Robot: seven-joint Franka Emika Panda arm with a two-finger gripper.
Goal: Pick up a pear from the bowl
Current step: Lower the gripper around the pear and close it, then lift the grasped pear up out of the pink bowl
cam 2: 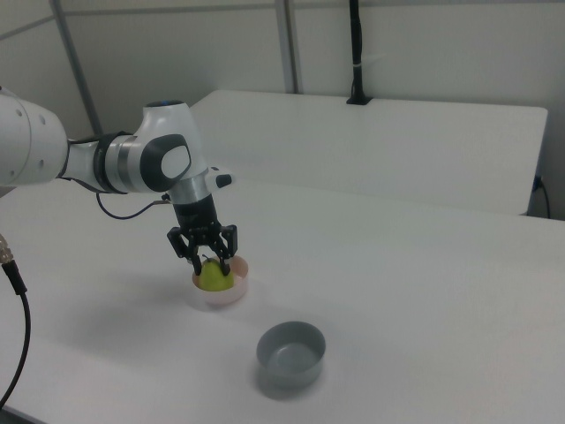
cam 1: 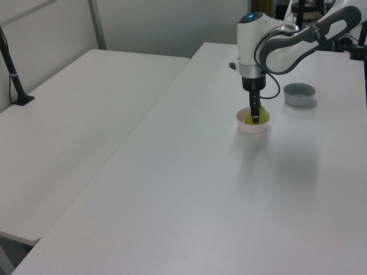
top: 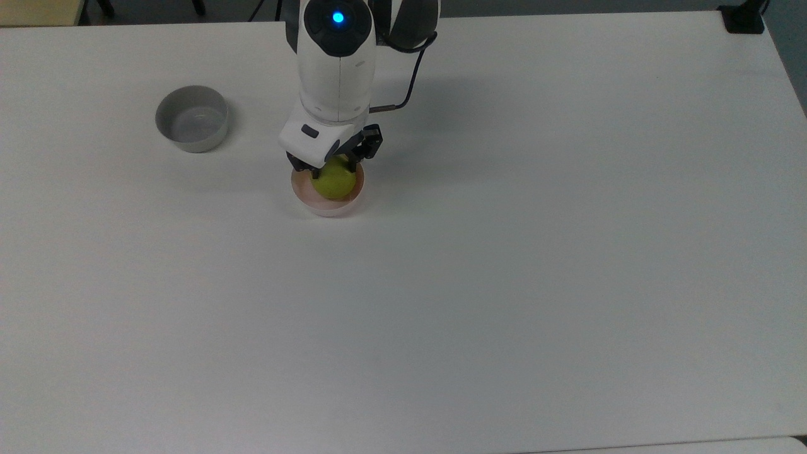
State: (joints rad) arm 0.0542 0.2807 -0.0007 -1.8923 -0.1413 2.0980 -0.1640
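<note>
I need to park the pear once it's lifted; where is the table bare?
Bare: everything below the pink bowl and to the top view's right. Crowded: the hand around the pear; grey bowl to the top view's left.

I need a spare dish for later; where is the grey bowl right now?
The grey bowl stands alone on the white table, toward the top view's upper left, to the left of the pink bowl and apart from it.
</note>
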